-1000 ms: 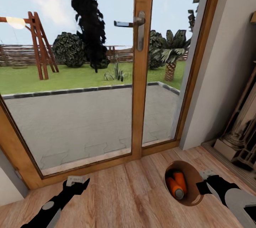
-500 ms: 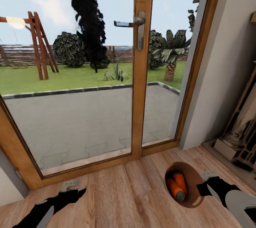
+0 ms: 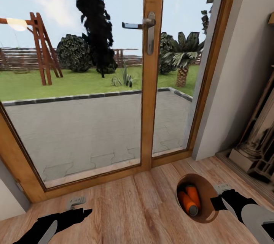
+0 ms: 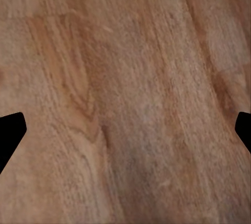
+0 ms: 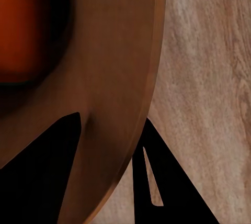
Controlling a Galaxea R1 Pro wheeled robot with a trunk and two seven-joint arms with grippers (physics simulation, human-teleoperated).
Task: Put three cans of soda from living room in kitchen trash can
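The right tool (image 3: 216, 201) clamps the rim of the round orange-brown-lined bin (image 3: 207, 190) on the wood-plank floor (image 3: 137, 206), two orange cans (image 3: 188, 198) inside. The left tool (image 3: 78, 209) hovers spread wide, holding nothing

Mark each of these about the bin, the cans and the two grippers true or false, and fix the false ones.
1. The right gripper grips the trash can by its rim. True.
2. Two orange soda cans lie inside the trash can. True.
3. The left gripper holds a blue can. False: its fingers are spread wide over bare wood floor, with nothing between them.
4. The glass door stands open. False: it is closed, handle level.
5. The trash can is on a table. False: it is over the floor.
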